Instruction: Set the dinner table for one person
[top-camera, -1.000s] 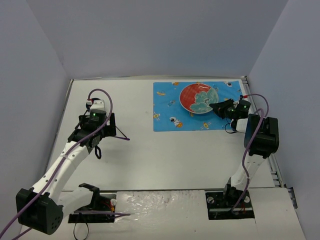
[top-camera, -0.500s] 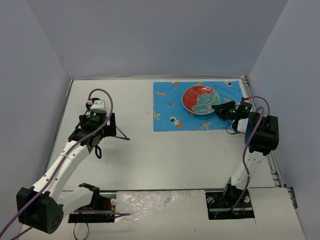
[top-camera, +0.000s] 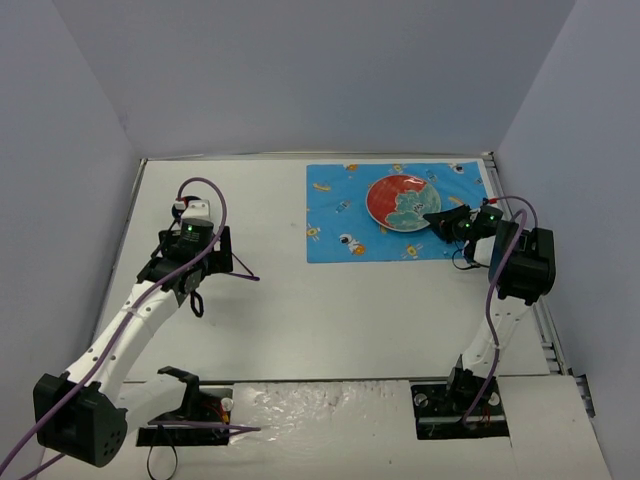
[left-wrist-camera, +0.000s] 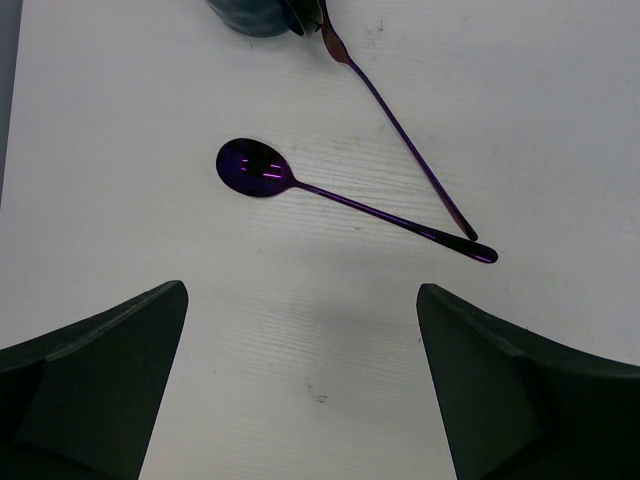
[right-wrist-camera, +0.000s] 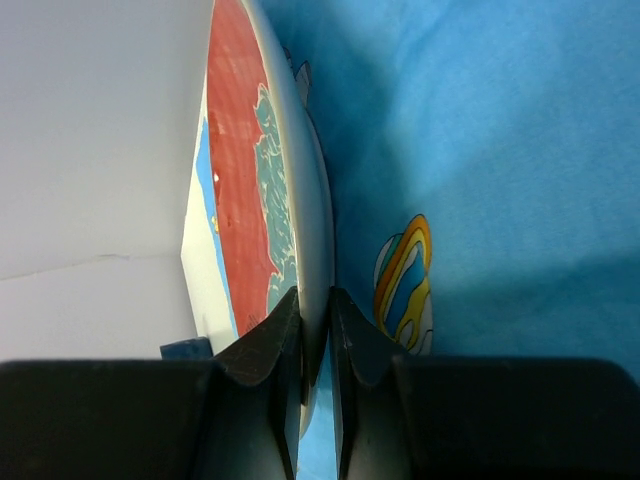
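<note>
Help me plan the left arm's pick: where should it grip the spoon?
Grip the spoon at mid-handle, coming straight down from above with the jaws across the shaft. It lies flat, its bowl is wide and shallow, and its handle tip sits right by the second utensil.

Glossy metal spoon (left-wrist-camera: 258, 168), glazed plate (top-camera: 395, 198), matte dinner table (top-camera: 330, 310), cloth mat (top-camera: 335, 215).
</note>
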